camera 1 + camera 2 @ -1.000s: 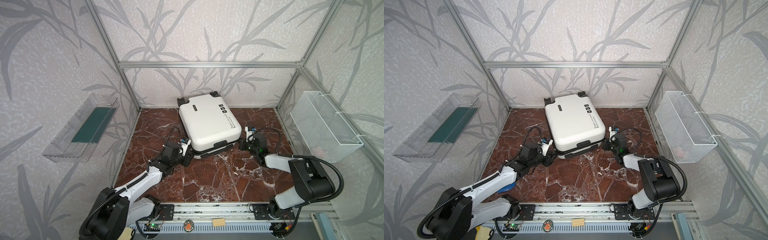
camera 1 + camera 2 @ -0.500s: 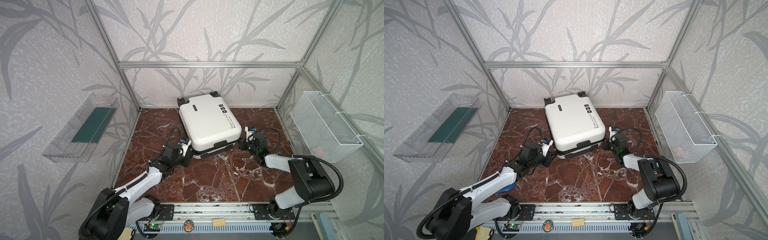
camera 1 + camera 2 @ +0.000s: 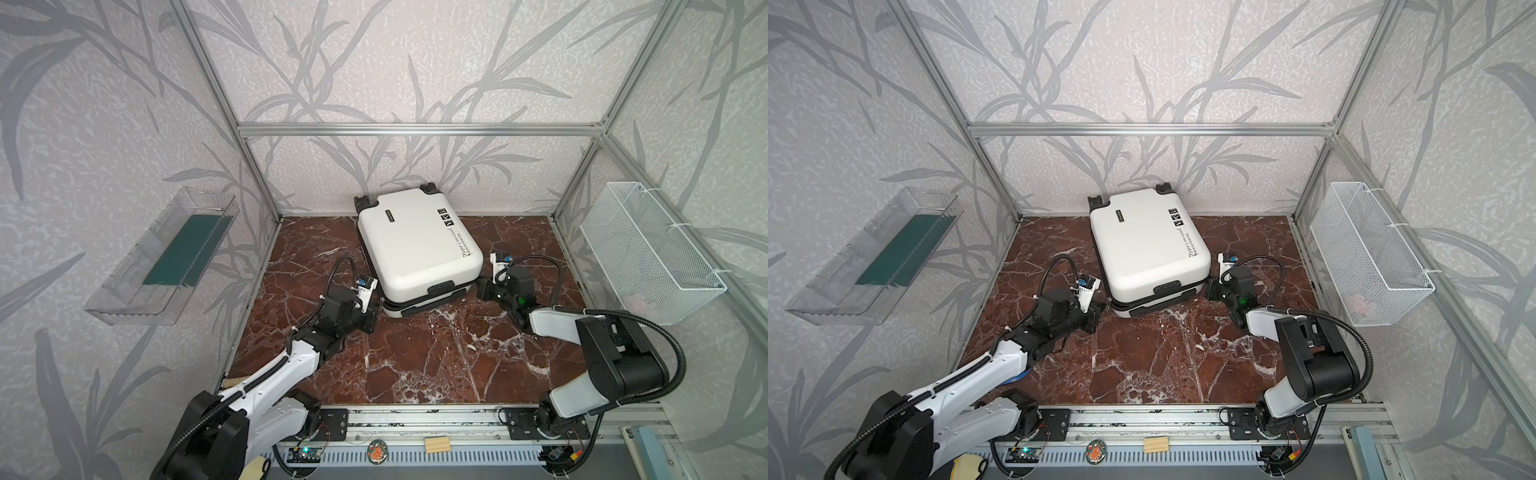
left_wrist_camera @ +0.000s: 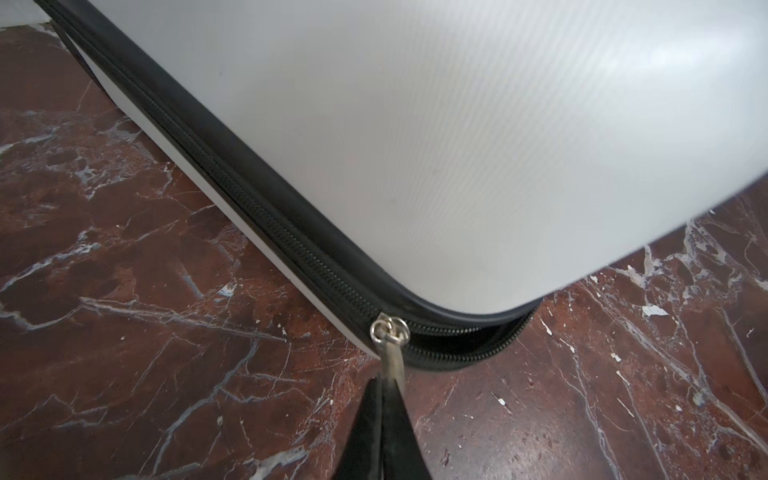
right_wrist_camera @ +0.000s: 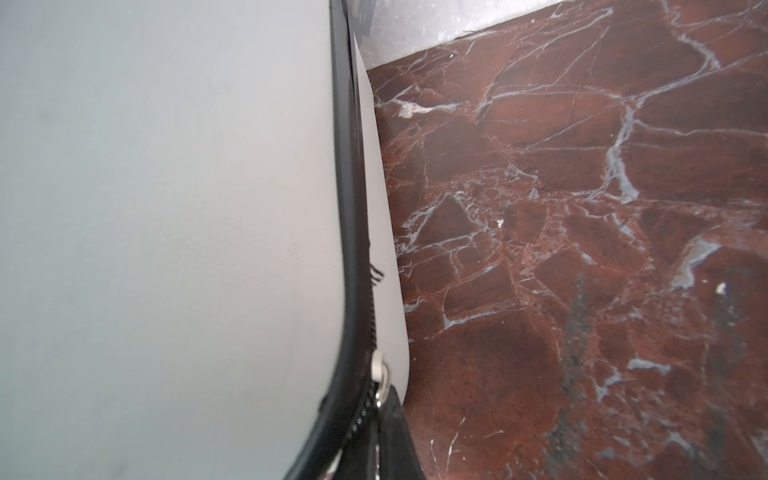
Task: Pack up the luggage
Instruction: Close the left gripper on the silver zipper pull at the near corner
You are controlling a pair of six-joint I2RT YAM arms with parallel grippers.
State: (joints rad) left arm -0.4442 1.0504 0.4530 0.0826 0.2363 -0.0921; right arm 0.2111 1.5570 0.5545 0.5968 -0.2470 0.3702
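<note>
Luggage (image 3: pixel 415 245): flat, lid down, table's (image 3: pixel 415 365) back middle | left gripper (image 4: pixel 384 399): pinched on left pull (image 4: pixel 390 345) | right gripper (image 5: pixel 388 411): pinched on right pull (image 5: pixel 379 374) | front seam (image 4: pixel 465 359) gapes between | likely best: draw pulls along seam, low, steady, never outward

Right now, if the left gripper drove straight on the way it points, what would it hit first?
The left gripper, fingers pinching the zipper pull, points at the luggage corner; it would likely meet the zipper slider there first.
</note>
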